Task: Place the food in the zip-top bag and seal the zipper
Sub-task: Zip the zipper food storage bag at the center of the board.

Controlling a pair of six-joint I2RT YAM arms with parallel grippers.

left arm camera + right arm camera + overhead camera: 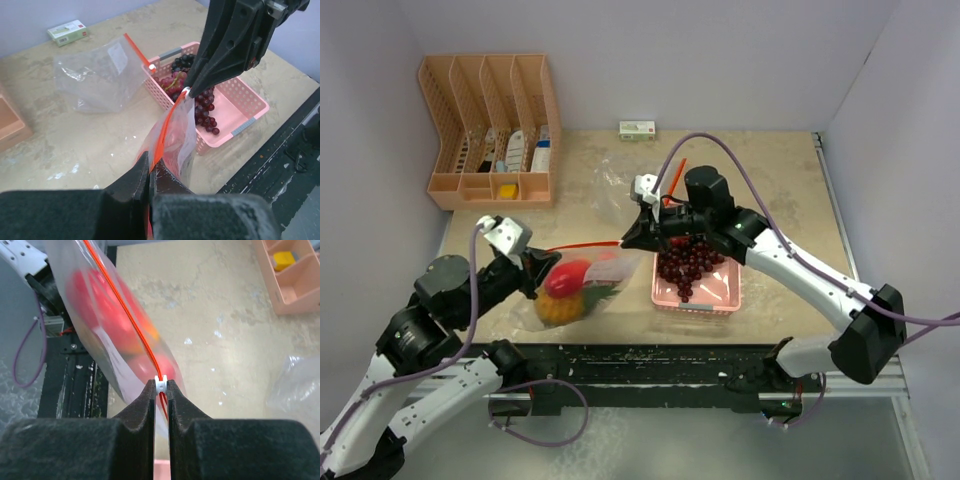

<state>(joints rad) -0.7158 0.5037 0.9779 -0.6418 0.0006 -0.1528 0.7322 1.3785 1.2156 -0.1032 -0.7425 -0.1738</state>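
Observation:
A clear zip-top bag point(582, 285) with an orange zipper strip point(585, 244) hangs between my two grippers, with red and orange toy fruits point(563, 292) inside. My left gripper point(532, 262) is shut on the bag's left end of the zipper point(161, 145). My right gripper point(628, 240) is shut on the white zipper slider point(160, 383) at the right end. Dark purple grape bunches point(688, 262) lie in the pink tray point(698, 296) under the right arm. The fruits show blurred through the bag in the right wrist view point(107, 315).
A second clear bag point(616, 188) lies flat behind, also in the left wrist view point(95, 75). A peach-coloured desk organiser point(490, 130) stands at the back left. A small green-white box point(637, 129) sits at the back wall.

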